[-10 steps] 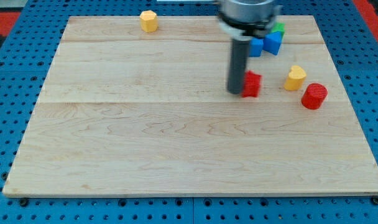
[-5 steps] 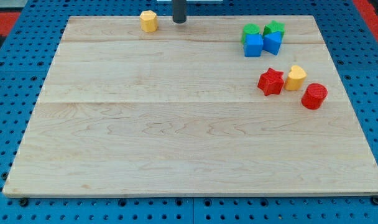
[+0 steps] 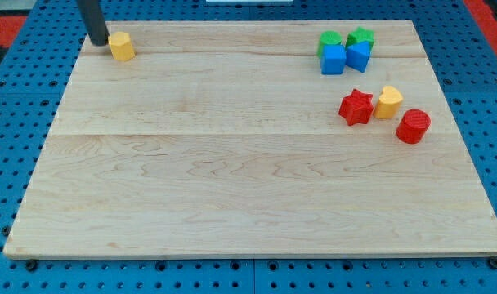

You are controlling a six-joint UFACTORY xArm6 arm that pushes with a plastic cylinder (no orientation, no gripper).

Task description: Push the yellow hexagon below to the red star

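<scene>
The yellow hexagon (image 3: 122,46) sits near the top left corner of the wooden board (image 3: 232,163). My tip (image 3: 97,42) stands just to the hexagon's left, touching or nearly touching it. The red star (image 3: 356,107) lies at the view's right, far from the hexagon. A second yellow block (image 3: 388,102) rests against the star's right side.
A red cylinder (image 3: 413,126) sits right of and below the second yellow block. Two green blocks (image 3: 330,39) (image 3: 361,37) and two blue blocks (image 3: 333,60) (image 3: 359,55) cluster at the top right. Blue pegboard surrounds the board.
My tip moved from beside the red star to the top edge, then to the top left. The yellow hexagon shifted left and slightly down. The red star ended a little further right.
</scene>
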